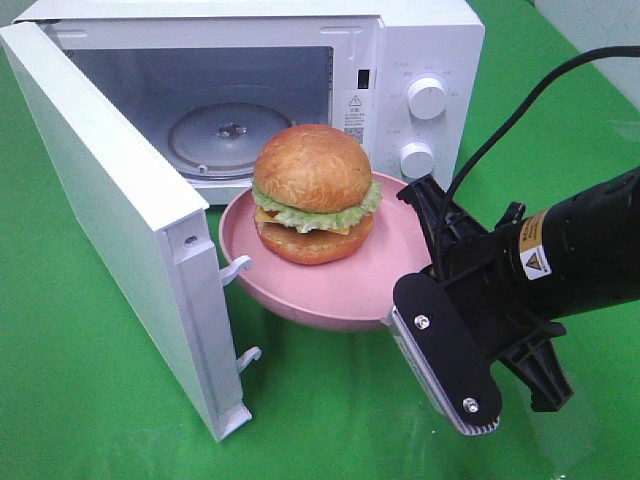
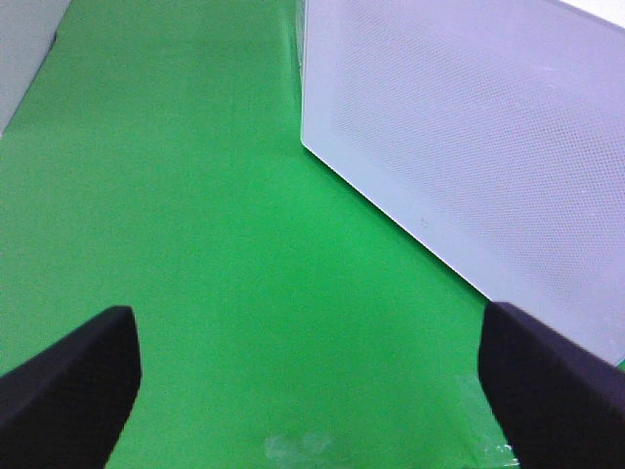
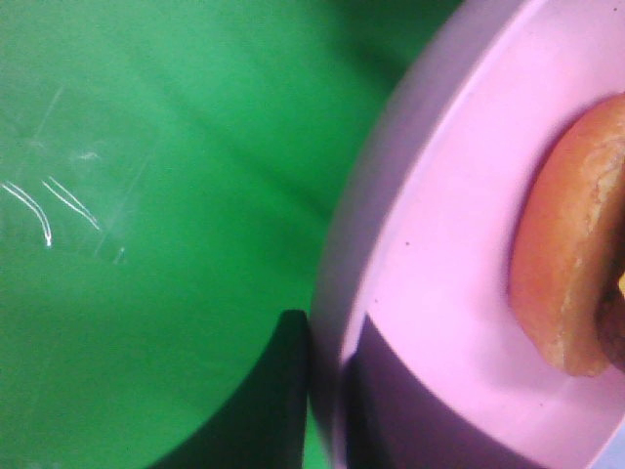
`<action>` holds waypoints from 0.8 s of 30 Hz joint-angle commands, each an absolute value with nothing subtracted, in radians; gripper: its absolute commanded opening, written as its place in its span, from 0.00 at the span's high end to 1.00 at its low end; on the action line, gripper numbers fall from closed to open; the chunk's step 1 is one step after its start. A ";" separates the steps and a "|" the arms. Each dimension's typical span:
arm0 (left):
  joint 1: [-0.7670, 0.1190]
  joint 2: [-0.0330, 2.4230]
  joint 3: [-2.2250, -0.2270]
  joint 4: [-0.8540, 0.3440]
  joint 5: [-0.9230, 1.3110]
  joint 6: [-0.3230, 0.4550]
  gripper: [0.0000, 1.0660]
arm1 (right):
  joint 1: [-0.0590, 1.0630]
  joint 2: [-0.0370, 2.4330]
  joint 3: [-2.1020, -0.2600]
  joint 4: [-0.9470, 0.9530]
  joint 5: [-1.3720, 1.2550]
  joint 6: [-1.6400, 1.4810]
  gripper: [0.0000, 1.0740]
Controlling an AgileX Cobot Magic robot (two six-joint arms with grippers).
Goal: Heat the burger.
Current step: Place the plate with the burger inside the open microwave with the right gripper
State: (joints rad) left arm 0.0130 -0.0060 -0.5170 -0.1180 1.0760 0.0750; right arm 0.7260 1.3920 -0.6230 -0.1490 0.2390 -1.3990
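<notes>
– On the pink plate (image 1: 340, 298), just in front of the open microwave (image 1: 430, 45): is that where the burger (image 1: 314, 195) sits?
– Yes, upright in the middle of the plate, with bare pink all around it. The plate's far rim is at the lip of the oven opening.
– What is inside the oven?
– A round glass turntable (image 1: 225, 135) lies on the floor.
– Who holds the plate?
– The right gripper (image 3: 327, 391) is clamped on the plate's near-right rim, with one dark finger on each side of the edge. The plate looks raised off the green table (image 1: 90, 400), though I cannot be sure.
– And the other arm?
– The left gripper (image 2: 308, 342) has its fingers spread wide over bare table, gripping nothing, and the door's outer face is just beside it.
– How tight is the way in?
– The door (image 1: 110, 220) is swung far out to the left. Its upper latch hook (image 1: 238, 266) is just beside the plate's left rim. On the right, the plate's rim is near the lower knob (image 1: 416, 160) of the control panel.
</notes>
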 commanded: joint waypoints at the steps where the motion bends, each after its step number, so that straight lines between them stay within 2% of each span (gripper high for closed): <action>1: 0.015 -0.021 -0.516 -0.125 1.069 0.076 0.17 | 0.722 1.384 -0.660 -0.143 0.186 -1.413 1.00; 24: 0.015 -0.021 -0.516 -0.125 1.069 0.076 0.17 | 0.722 1.429 -0.811 -0.171 0.356 -1.445 1.00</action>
State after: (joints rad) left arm 0.0130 -0.0060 -0.5170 -0.1180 1.0760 0.0750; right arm 0.7260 1.4330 -0.7920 -0.1670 0.4040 -1.4330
